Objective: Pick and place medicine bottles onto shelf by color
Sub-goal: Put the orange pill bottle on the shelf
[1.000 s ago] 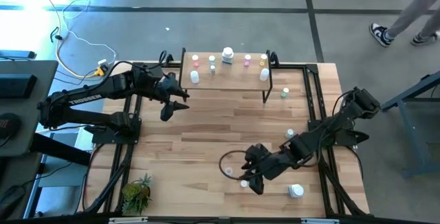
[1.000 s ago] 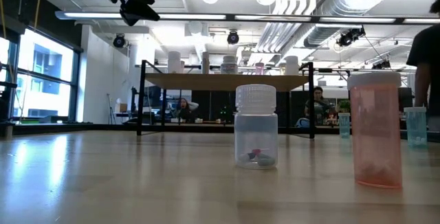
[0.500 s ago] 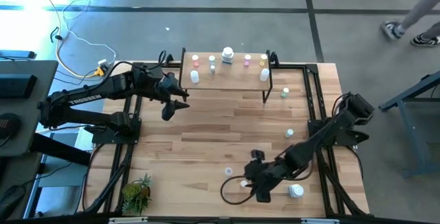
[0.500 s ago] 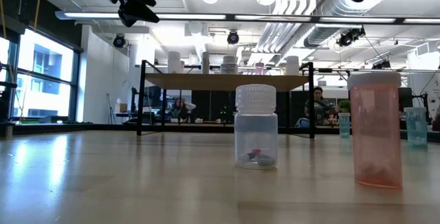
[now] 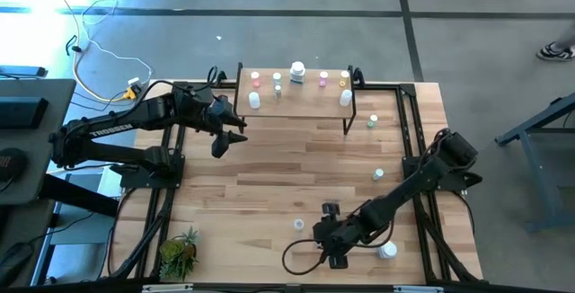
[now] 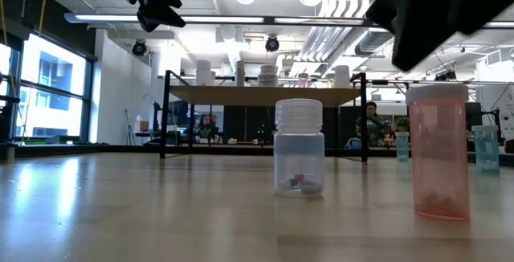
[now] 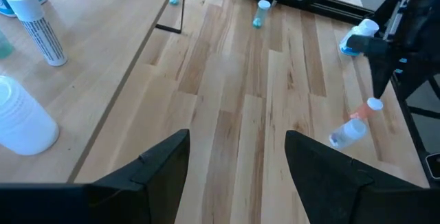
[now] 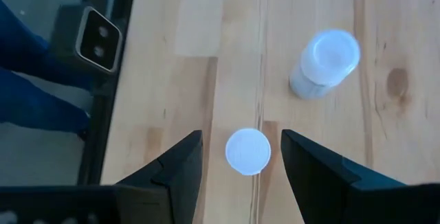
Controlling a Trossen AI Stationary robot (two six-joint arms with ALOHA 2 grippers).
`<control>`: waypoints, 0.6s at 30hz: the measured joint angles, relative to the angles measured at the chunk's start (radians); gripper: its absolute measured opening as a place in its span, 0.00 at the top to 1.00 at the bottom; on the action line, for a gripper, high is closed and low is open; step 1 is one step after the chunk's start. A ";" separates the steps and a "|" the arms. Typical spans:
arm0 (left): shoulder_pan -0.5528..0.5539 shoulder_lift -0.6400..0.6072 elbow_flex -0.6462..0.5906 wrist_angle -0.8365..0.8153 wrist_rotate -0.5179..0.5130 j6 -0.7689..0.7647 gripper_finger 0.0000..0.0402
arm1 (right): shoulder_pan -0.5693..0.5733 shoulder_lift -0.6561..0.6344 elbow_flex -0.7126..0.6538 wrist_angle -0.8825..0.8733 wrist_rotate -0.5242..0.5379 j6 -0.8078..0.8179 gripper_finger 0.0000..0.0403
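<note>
Directly below, pink bottle [image 6: 438,151] upright.

Right gripper [image 5: 334,250] nearer the table's front edge, seemingly lower.

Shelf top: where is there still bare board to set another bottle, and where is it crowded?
The shelf is bare along its front strip, between the white bottle at its left and the white bottle at its right. The back edge is crowded by a row of small capped bottles either side of the large white bottle.
</note>
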 joint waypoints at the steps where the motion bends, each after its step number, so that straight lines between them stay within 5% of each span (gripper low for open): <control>1: 0.000 0.000 0.000 0.000 0.000 -0.001 0.43 | 0.000 0.007 0.000 0.001 0.000 0.001 0.53; 18: 0.000 0.000 0.000 0.000 0.000 0.000 0.43 | 0.000 0.077 0.000 0.014 -0.010 0.080 0.58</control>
